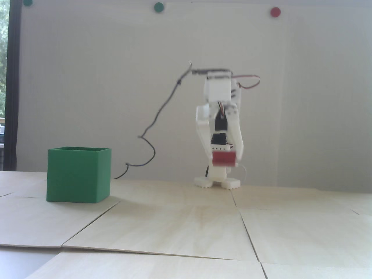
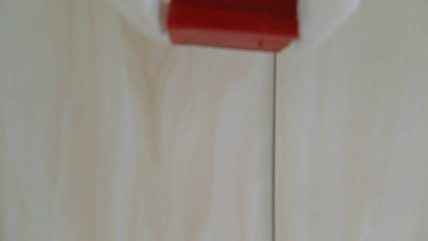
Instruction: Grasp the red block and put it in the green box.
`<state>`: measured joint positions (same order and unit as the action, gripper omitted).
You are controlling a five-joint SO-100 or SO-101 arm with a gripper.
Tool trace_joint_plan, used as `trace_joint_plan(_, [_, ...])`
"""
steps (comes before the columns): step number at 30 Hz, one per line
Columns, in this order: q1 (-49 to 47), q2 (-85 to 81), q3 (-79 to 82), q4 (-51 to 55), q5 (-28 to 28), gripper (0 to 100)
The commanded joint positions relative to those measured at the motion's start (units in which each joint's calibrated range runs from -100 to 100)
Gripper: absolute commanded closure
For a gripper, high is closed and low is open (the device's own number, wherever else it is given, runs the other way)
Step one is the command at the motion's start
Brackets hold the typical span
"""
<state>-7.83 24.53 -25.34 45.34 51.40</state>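
**Block held aloft, box well off to the left**

Pale wooden boards (image 1: 186, 232) fill the foreground of the fixed view, their seams running toward the back wall. Behind them stands the white arm (image 1: 218, 116), folded downward, with the gripper (image 1: 224, 159) pinching the red block (image 1: 223, 159) between its two white fingers. The block hangs clear of the boards, in front of the arm's base, with its long side lying level and crossways to the camera.

What the carry turns on is direction and height: the green box (image 1: 78, 174) sits well apart from the block, to the left in the fixed view, and its open rim stands at about the same level as the block. Judging from that, the block would probably need lifting a little more before it swings left, or it may catch the near wall.

Only the fixed view shows the box and the gap to it. Seen from the wrist, the block (image 2: 232, 25) fills the space between the fingers (image 2: 159, 20), with bare board and one dark seam (image 2: 274, 139) underneath, confirming nothing lies below it.
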Motion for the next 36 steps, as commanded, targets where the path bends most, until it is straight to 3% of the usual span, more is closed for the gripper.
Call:
trace_joint_plan(1, [12.46,-20.62,-7.58,12.16,0.4,98])
trace_joint_plan(9, [36.26,-23.55,-7.41,12.33,0.55,98])
trace_joint_plan(15, [46.15,-20.31,-7.85,11.57,0.55,98])
trace_joint_plan(21, [47.36,-16.52,-7.49,11.57,0.5,98])
trace_joint_plan(31, [40.93,-16.2,-8.12,10.81,-0.12,98])
trace_joint_plan(36, [41.17,-14.7,-5.45,-3.35,-0.02,98])
